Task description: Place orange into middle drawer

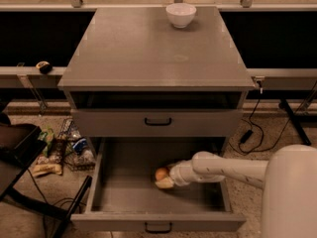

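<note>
Standing centre-frame, a grey desk [148, 58] bears a white bowl [181, 14]; below, the pale tool [166, 179] clamps a round orange [161, 173] inside the open grey drawer [124, 195].

The robot's white arm [233, 168] reaches leftward from the lower right, forearm nearly level, its gripper [163, 178] low inside the open middle drawer [158, 221].

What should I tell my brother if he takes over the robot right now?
Hand: low inside the open middle drawer, right at the orange; grip unclear.
Orange: in the drawer, near its middle, at the hand's tip.
Done: drawer open, orange brought inside.
Left: probably set the orange on the drawer floor, let go, pull the hand out.
</note>
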{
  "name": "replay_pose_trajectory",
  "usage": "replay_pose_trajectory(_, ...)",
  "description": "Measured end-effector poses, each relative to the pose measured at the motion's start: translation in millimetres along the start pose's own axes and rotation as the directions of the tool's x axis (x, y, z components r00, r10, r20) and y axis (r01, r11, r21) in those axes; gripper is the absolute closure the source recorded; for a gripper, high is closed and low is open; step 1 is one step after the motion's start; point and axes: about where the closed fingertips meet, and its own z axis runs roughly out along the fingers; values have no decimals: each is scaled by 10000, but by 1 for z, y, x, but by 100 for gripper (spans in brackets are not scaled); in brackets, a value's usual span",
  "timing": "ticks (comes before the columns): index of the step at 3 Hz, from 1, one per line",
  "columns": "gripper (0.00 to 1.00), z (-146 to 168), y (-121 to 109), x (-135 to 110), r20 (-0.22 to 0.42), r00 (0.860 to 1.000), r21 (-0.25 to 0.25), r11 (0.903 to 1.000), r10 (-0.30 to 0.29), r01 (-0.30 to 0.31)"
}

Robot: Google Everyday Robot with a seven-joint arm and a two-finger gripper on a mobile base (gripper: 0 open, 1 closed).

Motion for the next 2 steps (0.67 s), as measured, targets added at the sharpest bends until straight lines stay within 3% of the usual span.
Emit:
replay_pose_trajectory(1,85,-1,0,-1,0,10000,0,10000,-2,2)
replay_pose_trajectory(2,61,-1,0,-1,0,10000,-1,10000,-2,2)
